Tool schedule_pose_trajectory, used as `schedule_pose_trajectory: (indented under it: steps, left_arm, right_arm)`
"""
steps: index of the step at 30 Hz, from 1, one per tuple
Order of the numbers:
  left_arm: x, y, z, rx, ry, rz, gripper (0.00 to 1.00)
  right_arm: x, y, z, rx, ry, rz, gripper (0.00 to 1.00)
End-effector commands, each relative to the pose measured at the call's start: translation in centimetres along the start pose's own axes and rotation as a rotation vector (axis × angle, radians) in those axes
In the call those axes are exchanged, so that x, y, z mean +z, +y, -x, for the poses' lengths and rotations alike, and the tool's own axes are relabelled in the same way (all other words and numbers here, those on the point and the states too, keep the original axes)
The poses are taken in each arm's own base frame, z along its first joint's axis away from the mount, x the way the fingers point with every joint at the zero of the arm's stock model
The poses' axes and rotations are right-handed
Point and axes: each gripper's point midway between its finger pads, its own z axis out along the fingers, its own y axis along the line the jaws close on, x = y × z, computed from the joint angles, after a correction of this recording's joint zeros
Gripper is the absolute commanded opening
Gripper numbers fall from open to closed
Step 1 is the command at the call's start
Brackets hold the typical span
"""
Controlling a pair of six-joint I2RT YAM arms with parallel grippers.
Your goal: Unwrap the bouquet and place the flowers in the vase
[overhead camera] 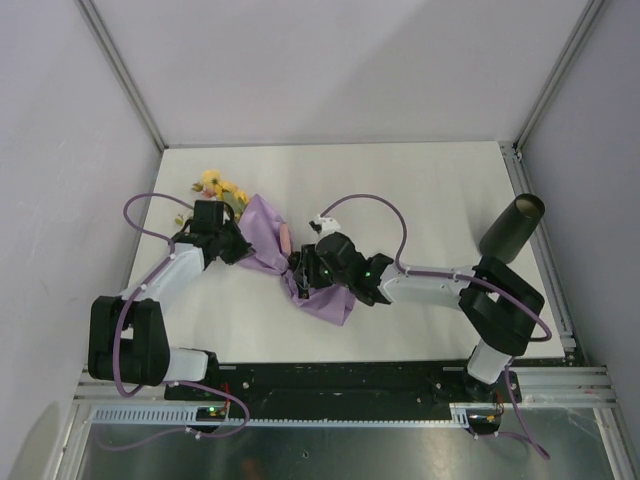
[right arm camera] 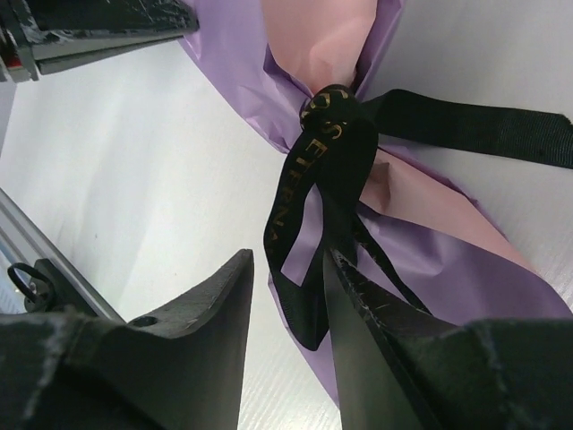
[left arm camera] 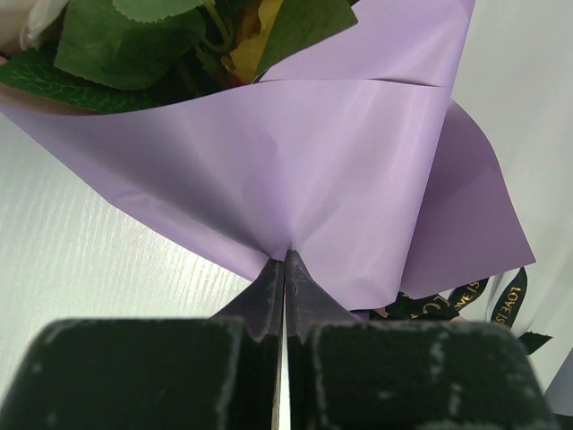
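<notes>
From here I see the bouquet [overhead camera: 268,245] lying on the table [overhead camera: 420,190] left of centre. Its flowers [overhead camera: 215,187] point to the far left and its gathered end points near and right. The left fingers [left arm camera: 285,273] are pressed fully together, pinching a fold of the lilac paper wrap [left arm camera: 340,170] just below the green leaves [left arm camera: 116,40]. The right fingers [overhead camera: 300,272] stand partly apart at the tied neck of the bouquet. On the right wrist camera a loop of the black ribbon [right arm camera: 313,206] hangs in the gap between them, lying against one finger but not clamped. The vase [overhead camera: 512,228] is at the far right of the table, well apart from the bouquet but close to the right arm.
</notes>
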Motion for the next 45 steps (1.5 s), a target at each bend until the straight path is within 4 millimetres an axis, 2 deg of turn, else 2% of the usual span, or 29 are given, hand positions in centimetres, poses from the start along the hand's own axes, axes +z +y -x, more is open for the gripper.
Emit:
schedule_pose_trajectory:
  steps: [1, 6, 7, 10, 11, 13, 15, 18, 25, 28, 32, 34, 38, 42, 45]
  left_arm:
    - [-0.6, -1.1, 1.0, 0.017, -0.032, -0.037, 0.0]
    - [-0.5, -0.9, 1.2, 0.019, -0.038, -0.026, 0.0]
    - [-0.4, -0.9, 1.3, 0.021, -0.04, -0.023, 0.0]
    - [-0.2, -0.6, 1.7, 0.035, -0.052, -0.001, 0.0]
    - [-0.2, -0.4, 1.7, 0.041, -0.054, 0.01, 0.0]
    - [-0.1, 0.2, 2.1, 0.065, -0.063, 0.053, 0.0]
    - [-0.3, 0.8, 2.6, 0.082, -0.074, 0.093, 0.0]
    - [-0.8, 1.1, 3.5, 0.091, -0.112, 0.126, 0.0]
    - [-1.2, 1.4, 4.0, 0.102, -0.128, 0.153, 0.0]
    - [-1.3, 1.6, 4.1, 0.108, -0.133, 0.163, 0.0]
    - [-1.8, 1.7, 4.7, 0.121, -0.153, 0.178, 0.0]
    - [-1.9, 1.6, 4.9, 0.129, -0.154, 0.178, 0.0]
    - [-1.8, 1.0, 5.0, 0.147, -0.143, 0.158, 0.0]
    - [-1.6, 0.3, 4.7, 0.153, -0.118, 0.127, 0.0]
    - [-1.6, 0.1, 4.4, 0.158, -0.105, 0.11, 0.0]
  right_arm:
    - [0.6, 1.8, 1.5, -0.027, -0.027, 0.049, 0.43]
    - [1.5, 1.4, 0.6, -0.053, 0.01, 0.016, 0.43]
    - [1.5, 1.3, 0.5, -0.059, 0.015, 0.008, 0.4]
    - [0.9, 1.3, 1.3, -0.061, -0.002, -0.01, 0.11]
    - [0.5, 1.3, 1.8, -0.056, -0.01, -0.017, 0.05]
    - [-1.6, 1.7, 3.7, -0.037, -0.052, -0.026, 0.01]
    - [-3.7, 1.8, 5.5, -0.025, -0.102, -0.042, 0.0]
    - [-5.5, 1.2, 7.1, -0.029, -0.164, -0.082, 0.0]
    - [-6.2, -0.8, 6.2, -0.005, -0.192, -0.146, 0.0]
    - [-7.5, -2.3, 7.0, 0.008, -0.251, -0.218, 0.0]
    - [-11.1, -4.7, 9.3, 0.032, -0.379, -0.326, 0.0]
    - [-13.6, -5.9, 10.9, 0.049, -0.464, -0.375, 0.0]
    - [-17.1, -9.0, 12.7, 0.083, -0.582, -0.46, 0.0]
    - [-18.3, -11.5, 13.9, 0.114, -0.649, -0.458, 0.0]
    - [-17.7, -11.6, 14.9, 0.108, -0.66, -0.377, 0.0]
